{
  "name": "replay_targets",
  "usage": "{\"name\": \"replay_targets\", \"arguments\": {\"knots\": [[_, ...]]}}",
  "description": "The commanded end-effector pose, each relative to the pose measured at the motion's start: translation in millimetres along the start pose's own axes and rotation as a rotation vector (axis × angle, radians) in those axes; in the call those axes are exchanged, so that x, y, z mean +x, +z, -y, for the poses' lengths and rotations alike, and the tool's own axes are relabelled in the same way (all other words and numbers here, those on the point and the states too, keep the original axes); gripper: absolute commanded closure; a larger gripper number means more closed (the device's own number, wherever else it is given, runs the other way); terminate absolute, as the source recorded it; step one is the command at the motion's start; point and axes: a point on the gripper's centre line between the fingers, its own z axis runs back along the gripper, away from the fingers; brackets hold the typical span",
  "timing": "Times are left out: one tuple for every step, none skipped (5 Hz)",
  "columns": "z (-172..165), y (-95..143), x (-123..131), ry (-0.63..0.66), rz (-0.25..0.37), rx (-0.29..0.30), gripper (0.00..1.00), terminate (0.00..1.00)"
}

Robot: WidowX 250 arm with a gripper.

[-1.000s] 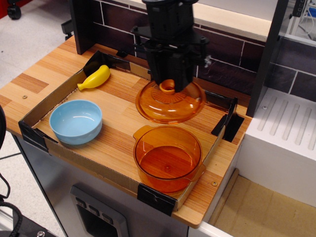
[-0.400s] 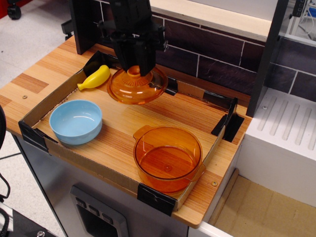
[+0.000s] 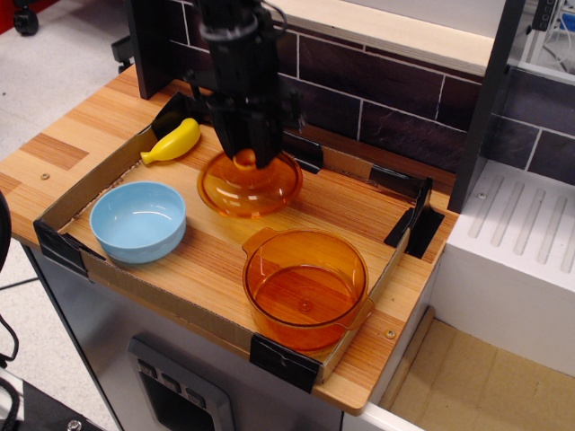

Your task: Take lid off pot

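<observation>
- Work surface: wooden slatted table top [image 3: 81,135], ringed by a low brown cardboard rim with black taped corners [image 3: 286,362]. Dark tiled back wall [image 3: 395,99] runs close behind the far edge.
- Open room: a bare strip of wood lies between the far rim and the round, deep, transparent orange plastic pot [image 3: 305,287]; more bare wood to the right of my arm, up to the black corner bracket [image 3: 411,218].
- The pot stands uncovered at the front right, its near wall close to the front rim, and shows nothing inside.
- Left front: round light-blue plastic bowl [image 3: 138,220], well apart from the pot. Far left: yellow plastic banana [image 3: 172,142], near the back-left corner.
- My black pincer [image 3: 247,162] points straight down over the middle of the table.
- The round, domed, transparent orange plastic lid [image 3: 250,186] sits directly under it, behind and to the left of the pot, clear of the pot's rim.
- Pincer is closed on the lid's central orange knob, which peeks out between the fingers.
- Uncertain: the lid's lower edge looks at or just above the wood; contact cannot be judged from this angle.
</observation>
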Motion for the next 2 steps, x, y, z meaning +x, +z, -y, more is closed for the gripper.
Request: {"name": "replay_targets", "arguments": {"knots": [[-2.7, -4.9, 10.9, 0.017, 0.046, 0.048, 1.0, 0.0], [-3.4, -6.7, 14.9, 0.023, 0.058, 0.055, 1.0, 0.0]]}}
